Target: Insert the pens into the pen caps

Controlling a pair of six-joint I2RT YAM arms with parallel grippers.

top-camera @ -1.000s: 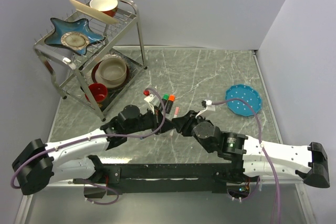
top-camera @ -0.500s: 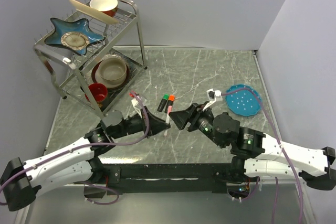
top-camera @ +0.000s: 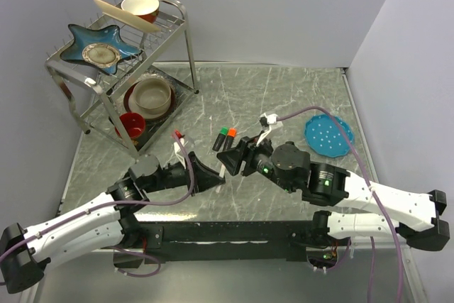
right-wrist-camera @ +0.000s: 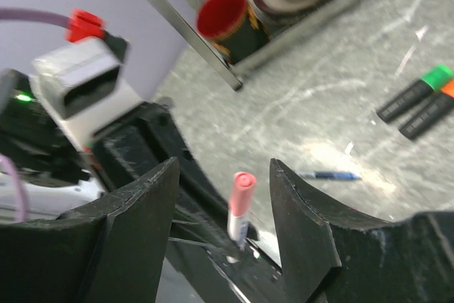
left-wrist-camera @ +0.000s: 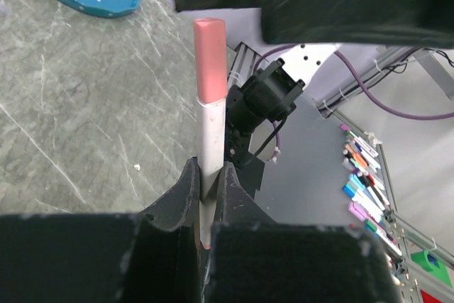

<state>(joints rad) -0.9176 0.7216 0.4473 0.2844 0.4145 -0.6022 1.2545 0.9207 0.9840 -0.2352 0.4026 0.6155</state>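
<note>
My left gripper (left-wrist-camera: 209, 179) is shut on the white-pink stick pen (left-wrist-camera: 210, 136) and holds it upright off the table, with the pale pink cap (left-wrist-camera: 211, 60) on its top end. My right gripper (right-wrist-camera: 223, 164) is open, and the capped pen (right-wrist-camera: 240, 204) stands just below its jaws without touching them. In the top view the two grippers face each other, left (top-camera: 215, 175) and right (top-camera: 228, 155). Two black highlighters lie just beyond them, one with a green cap (top-camera: 220, 138) and one with an orange cap (top-camera: 230, 138). The dark-blue ballpoint (right-wrist-camera: 328, 174) lies on the table.
A metal dish rack (top-camera: 186, 33) stands at the back left with a red cup (top-camera: 132, 124), a bowl (top-camera: 150, 95) and plates. A blue dotted plate (top-camera: 328, 135) lies on the right. Grey walls close the table at the back and the right.
The two grippers were together a second ago, then parted. The right gripper swung off to the right and has come back left, open just above the pen's capped end.
</note>
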